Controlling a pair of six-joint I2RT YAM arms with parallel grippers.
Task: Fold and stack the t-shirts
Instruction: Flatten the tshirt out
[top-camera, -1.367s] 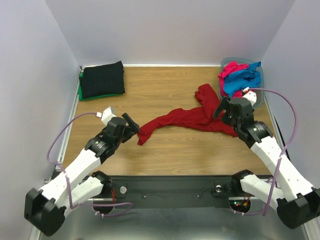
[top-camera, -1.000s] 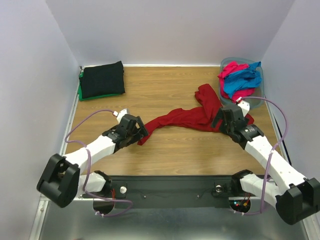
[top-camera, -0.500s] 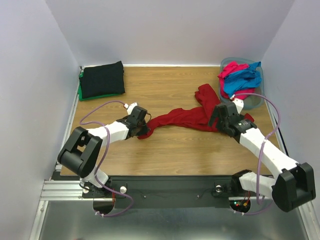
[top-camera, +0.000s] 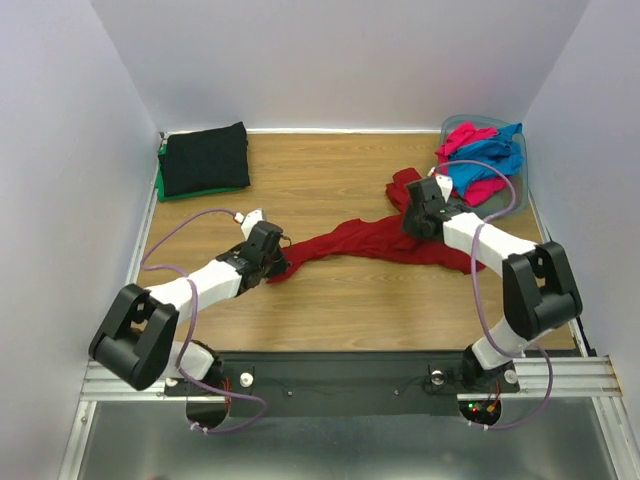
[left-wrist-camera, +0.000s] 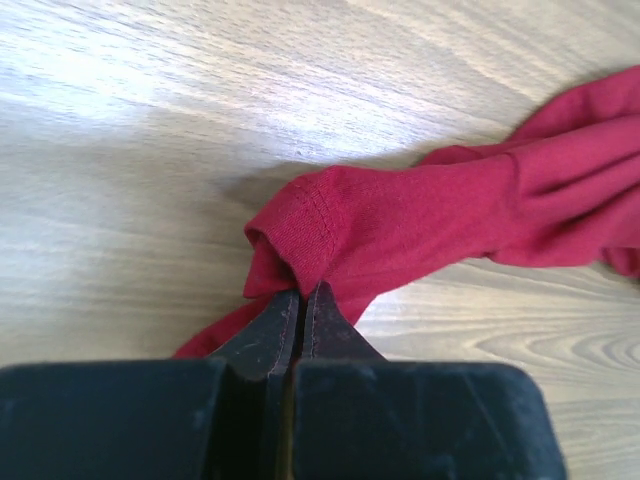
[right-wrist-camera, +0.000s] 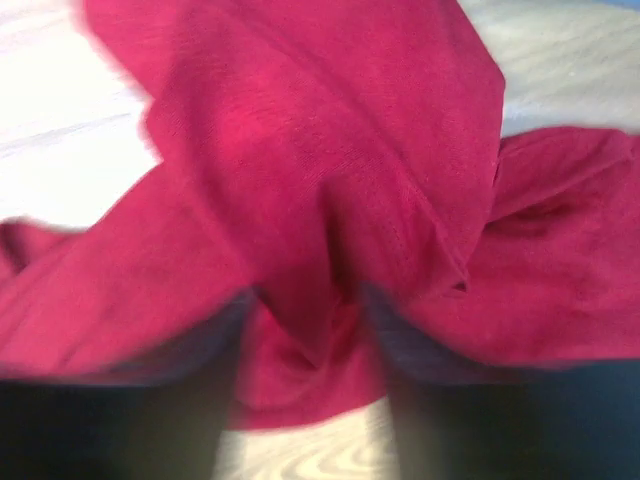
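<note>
Red t-shirt (top-camera: 372, 240) (stretched out): left hand (left-wrist-camera: 302, 296) pinches hem; right hand (right-wrist-camera: 312, 338) blurred, grip unclear.

No readable words, labels, brand marks, numbers or signs in any of the three views.

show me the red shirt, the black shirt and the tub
red shirt (top-camera: 365, 240): top view, middle of the stretched-out cloth
black shirt (top-camera: 205, 158): top view, centre of its folded top face
tub (top-camera: 523, 178): top view, bare right wall beside the clothes inside
</note>
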